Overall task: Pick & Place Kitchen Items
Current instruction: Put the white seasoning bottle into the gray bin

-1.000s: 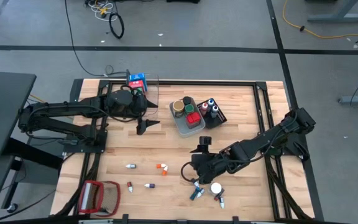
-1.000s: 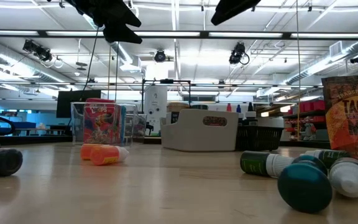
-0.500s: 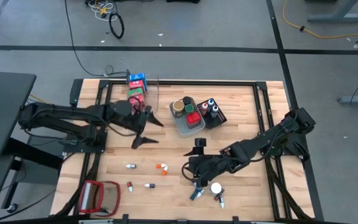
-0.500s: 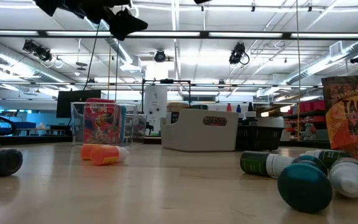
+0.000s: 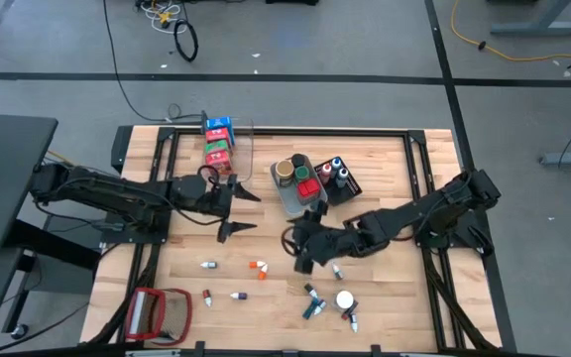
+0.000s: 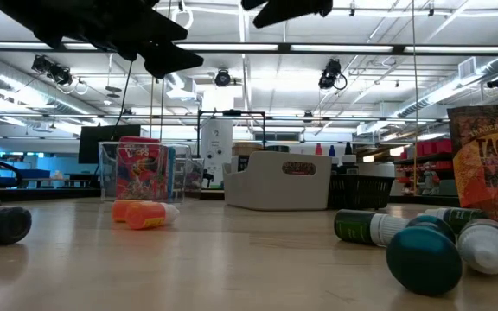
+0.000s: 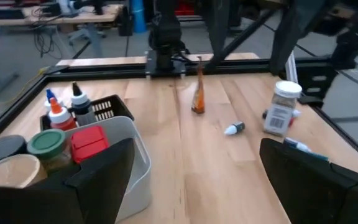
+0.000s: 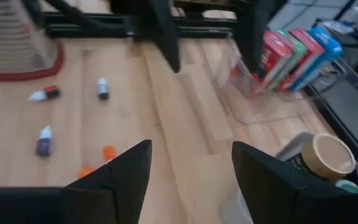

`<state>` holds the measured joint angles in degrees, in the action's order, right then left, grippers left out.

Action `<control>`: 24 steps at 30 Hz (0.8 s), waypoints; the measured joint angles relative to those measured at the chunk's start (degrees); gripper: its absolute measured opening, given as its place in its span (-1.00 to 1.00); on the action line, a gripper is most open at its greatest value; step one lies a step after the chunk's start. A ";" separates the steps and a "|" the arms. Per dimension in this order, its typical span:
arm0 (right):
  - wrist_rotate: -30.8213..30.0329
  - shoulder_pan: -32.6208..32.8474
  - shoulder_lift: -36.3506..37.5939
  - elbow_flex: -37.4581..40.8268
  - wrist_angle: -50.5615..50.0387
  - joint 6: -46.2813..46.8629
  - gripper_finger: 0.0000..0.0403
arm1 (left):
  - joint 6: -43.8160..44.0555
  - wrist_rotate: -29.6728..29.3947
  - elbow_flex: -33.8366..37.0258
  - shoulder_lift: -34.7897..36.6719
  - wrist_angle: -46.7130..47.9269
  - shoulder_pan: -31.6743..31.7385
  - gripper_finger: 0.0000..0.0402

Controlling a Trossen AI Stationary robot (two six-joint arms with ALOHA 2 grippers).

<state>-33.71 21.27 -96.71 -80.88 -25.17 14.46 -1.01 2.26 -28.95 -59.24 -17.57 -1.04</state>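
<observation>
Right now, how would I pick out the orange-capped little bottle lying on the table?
Start from the grey bin near the table's middle, in the high view. Toward the near edge lies a loose group of five tiny bottles. The orange-capped bottle is either of the two at the group's right end, nearest the right arm; its bright orange colour sets it apart from the other three.

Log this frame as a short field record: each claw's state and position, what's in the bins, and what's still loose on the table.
left claw: open, empty, above the table left of the grey bin
right claw: open, empty, just in front of the grey bin
clear bin: blue, green and red cartons standing on edge
grey bin: jars and a red carton
black bin: small bottles with coloured caps
loose items: small bottles scattered on the front of the table, white-lidded jar
</observation>
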 joint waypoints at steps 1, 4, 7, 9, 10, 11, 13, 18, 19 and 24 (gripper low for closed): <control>0.17 -0.71 -0.04 0.00 0.04 0.05 0.16 | 0.41 -0.06 0.00 0.00 -0.03 0.00 0.77; 0.59 -2.55 -0.69 0.04 -0.37 -0.02 0.16 | 0.61 0.05 0.00 0.00 0.03 -0.02 0.77; 6.27 -3.07 -0.56 0.07 0.55 -0.09 0.15 | 0.61 0.07 0.00 0.00 0.07 -0.02 0.77; 9.71 -2.01 -0.01 0.07 0.24 -0.11 0.11 | 0.61 0.07 0.00 0.00 0.07 -0.02 0.77; 10.41 -1.33 0.29 0.07 -0.04 -0.15 0.09 | 0.61 0.07 0.00 0.00 0.10 -0.02 0.77; 10.26 -0.48 0.71 0.07 -0.63 -0.29 0.07 | 0.61 0.07 0.00 0.00 0.16 -0.02 0.77; 7.52 1.46 1.09 0.07 -2.65 -0.66 0.01 | 0.74 0.07 0.00 0.00 0.26 -0.02 0.77; 0.40 7.11 1.04 0.01 -6.10 -2.44 -0.13 | 0.78 0.09 0.00 0.00 0.51 -0.02 0.77; -0.16 8.31 1.05 0.00 -7.91 -2.49 -0.15 | 0.79 0.09 0.00 0.00 0.49 -0.02 0.77; -8.86 13.18 1.57 0.00 -16.73 5.17 -0.22 | 0.81 0.11 0.00 0.00 0.44 -0.02 0.77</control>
<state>-42.57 34.45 -95.13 -80.88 -41.90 19.63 -0.21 2.37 -28.95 -59.24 -17.13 -1.06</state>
